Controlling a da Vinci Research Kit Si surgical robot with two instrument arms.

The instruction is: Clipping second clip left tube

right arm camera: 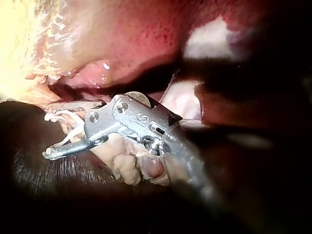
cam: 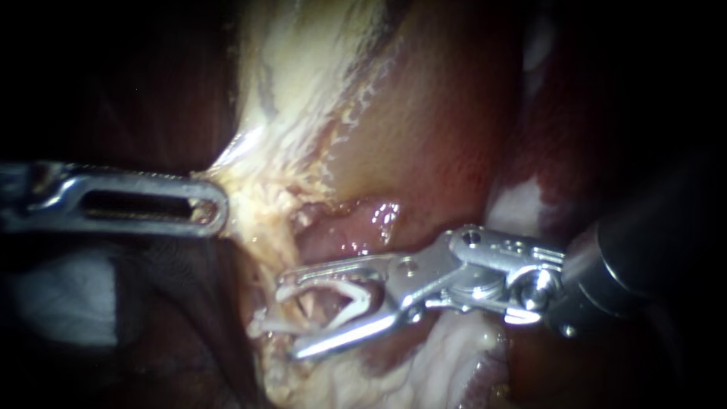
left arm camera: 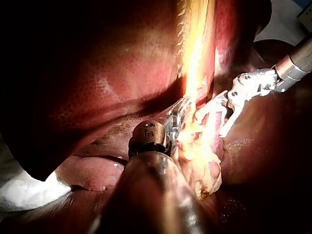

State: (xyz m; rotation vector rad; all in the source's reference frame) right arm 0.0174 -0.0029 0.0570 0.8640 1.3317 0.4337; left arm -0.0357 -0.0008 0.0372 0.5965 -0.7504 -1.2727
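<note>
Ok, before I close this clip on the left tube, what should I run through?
1. Clip seated in the right tool, jaws spread around it: ok.
2. Both right jaw tips in view, not buried: ok.
3. Left tube between the clip's arms: cannot tell. Only a pale strand shows there.
4. Another clip already on the tube, with room beside it: cannot tell.
5. Left tool at the pale tissue, which tents toward it: ok.
</note>
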